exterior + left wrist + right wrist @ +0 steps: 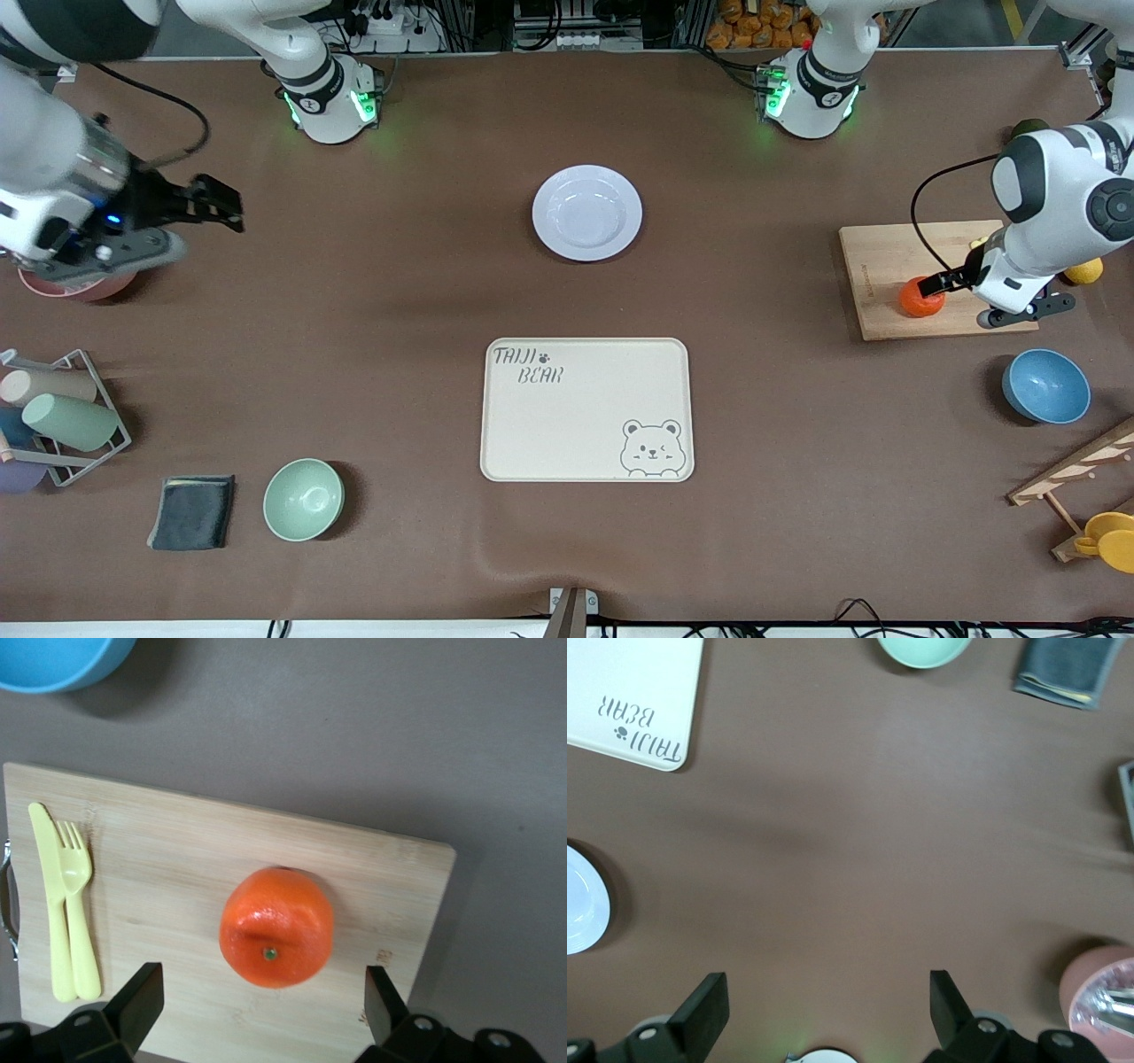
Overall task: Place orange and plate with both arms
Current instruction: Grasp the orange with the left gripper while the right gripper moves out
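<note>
The left gripper (257, 1010) hangs with fingers (137, 1001) spread around the small round orange-red orange (276, 927) on the wooden board (177, 868), so closing on it looks next, while the right gripper (824, 1014), fingers also spread, moves over bare brown counter (859, 842), well apart from the round white plate (586, 213).

A high front camera is facing the bases at the frame's top. Wrist cameras are looking down; all are sharing the brown table (354, 310).

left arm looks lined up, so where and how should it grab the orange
Take the orange across its widest middle, coming straight down from above. It sits alone on the wooden cutting board, stem end up, apart from the yellow fork and knife. The open left claw hangs over it.
</note>
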### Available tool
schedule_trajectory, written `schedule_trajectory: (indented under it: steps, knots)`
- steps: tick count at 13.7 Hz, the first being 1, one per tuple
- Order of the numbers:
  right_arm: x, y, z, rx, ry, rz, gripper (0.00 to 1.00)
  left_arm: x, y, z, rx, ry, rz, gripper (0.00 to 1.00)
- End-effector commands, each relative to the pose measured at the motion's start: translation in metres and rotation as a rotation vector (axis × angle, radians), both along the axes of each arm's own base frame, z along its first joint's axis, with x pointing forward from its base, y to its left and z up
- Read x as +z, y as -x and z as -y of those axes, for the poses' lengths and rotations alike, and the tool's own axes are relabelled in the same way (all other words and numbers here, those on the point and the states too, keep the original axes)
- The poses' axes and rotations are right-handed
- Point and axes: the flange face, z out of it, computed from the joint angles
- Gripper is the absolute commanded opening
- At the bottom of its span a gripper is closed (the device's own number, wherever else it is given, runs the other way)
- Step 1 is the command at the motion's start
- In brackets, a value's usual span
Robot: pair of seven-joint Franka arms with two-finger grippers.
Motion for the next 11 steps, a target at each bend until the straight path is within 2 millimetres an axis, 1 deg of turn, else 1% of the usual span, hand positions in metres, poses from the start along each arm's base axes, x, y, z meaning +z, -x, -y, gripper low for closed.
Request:
schedule_trajectory:
  steps: [1, 2, 3, 5, 7, 9, 11]
  knots:
    - [-0.022, -0.013, -0.03, 0.036, -0.006, -0.01, 1.0, -0.009, -0.001, -0.004, -0.013, -0.011, -0.004, 1.0]
    - [-0.035, -0.015, -0.044, 0.055, 0.001, -0.032, 1.0, -0.014, -0.002, -0.004, -0.015, -0.011, -0.001, 1.0]
    - [-0.036, -0.013, -0.052, 0.069, -0.006, -0.033, 1.0, -0.02, -0.003, -0.005, -0.015, -0.01, 0.004, 1.0]
    - [-0.038, -0.01, -0.057, 0.068, -0.042, -0.057, 1.0, -0.023, -0.003, -0.006, -0.015, -0.01, 0.006, 1.0]
    - [-0.048, -0.008, -0.058, 0.066, -0.045, -0.081, 1.0, -0.038, -0.003, -0.008, -0.007, -0.002, -0.002, 1.0]
    - [-0.052, -0.008, -0.062, 0.06, -0.084, -0.095, 1.0, -0.048, -0.002, -0.011, -0.002, 0.0, 0.004, 1.0]
    - [-0.064, -0.009, -0.064, 0.054, -0.097, -0.105, 1.0, -0.056, -0.002, -0.011, -0.003, 0.002, -0.003, 1.0]
